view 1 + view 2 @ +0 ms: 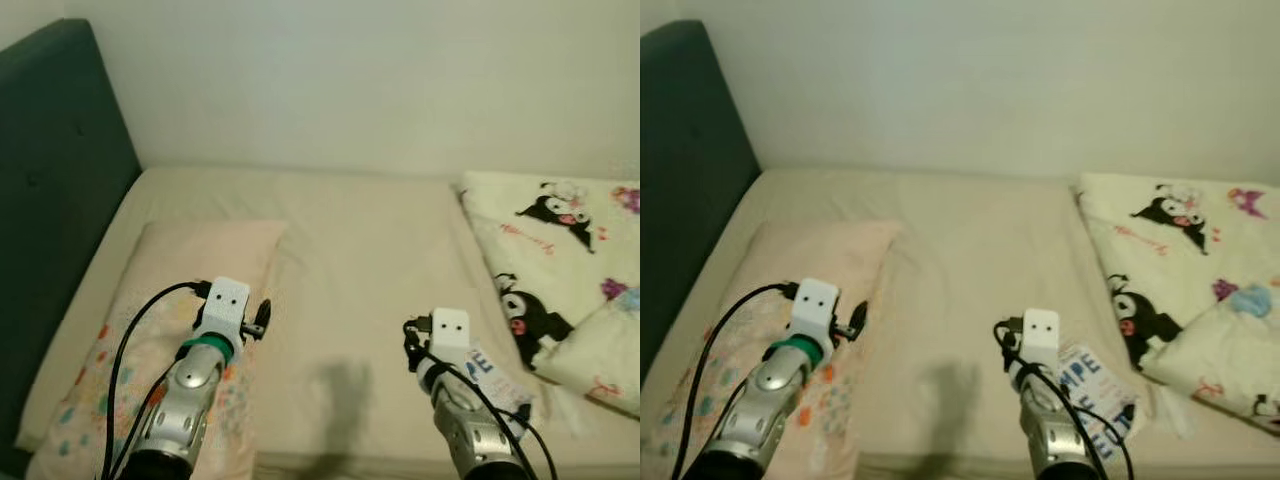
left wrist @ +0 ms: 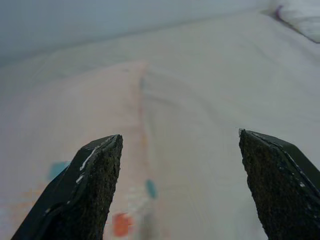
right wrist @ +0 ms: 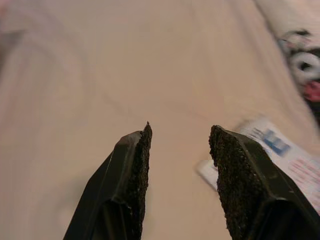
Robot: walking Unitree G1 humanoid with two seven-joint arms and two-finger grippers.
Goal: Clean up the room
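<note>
A pale pink pillow (image 1: 200, 255) with coloured dots lies at the left of the bed, near the headboard. A white packet with blue print (image 1: 1092, 388) rests on the beige sheet (image 1: 370, 260) by the front edge. My left arm (image 1: 205, 355) hovers over the pillow's right edge, and the left gripper (image 2: 180, 140) is open wide with nothing in it. My right arm (image 1: 455, 385) is just left of the packet (image 3: 277, 147). The right gripper (image 3: 180, 131) is open above bare sheet, the packet beside one finger.
A cream blanket with black cartoon figures (image 1: 560, 250) is folded at the bed's right side. A dark green headboard (image 1: 50, 190) stands at the left, and a pale wall (image 1: 380, 80) runs behind the bed.
</note>
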